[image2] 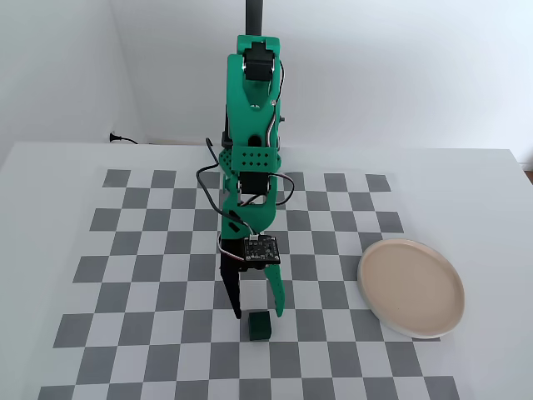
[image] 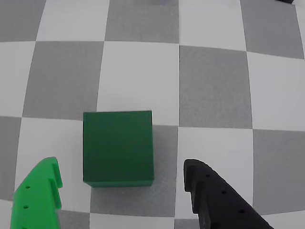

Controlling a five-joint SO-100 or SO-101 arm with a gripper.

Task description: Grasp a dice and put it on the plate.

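- The dice (image: 118,149) is a small dark green cube; its faces are plain and matte, with faint fine lines across the top in the wrist view; edges are crisp and square; no pips show
- It sits flat on the checkered mat (image2: 166,250), a grey-and-white grid with a slightly grainy surface; in the fixed view the dice (image2: 259,326) lies near the mat's front edge, straddling a grey and a white square
- The gripper (image: 121,181) is spread wide and holds nothing; in the wrist view a bright green finger (image: 40,193) stands left of the dice and a black finger (image: 212,198) right of it, each clear of the cube's sides; both are hard plastic with small holes and stepped tips
- In the fixed view the gripper (image2: 256,310) hangs just above and behind the dice
- The plate (image2: 410,287) is round, shallow, smooth beige-pink with a paler cream rim; it rests well to the right of the dice at the mat's right edge
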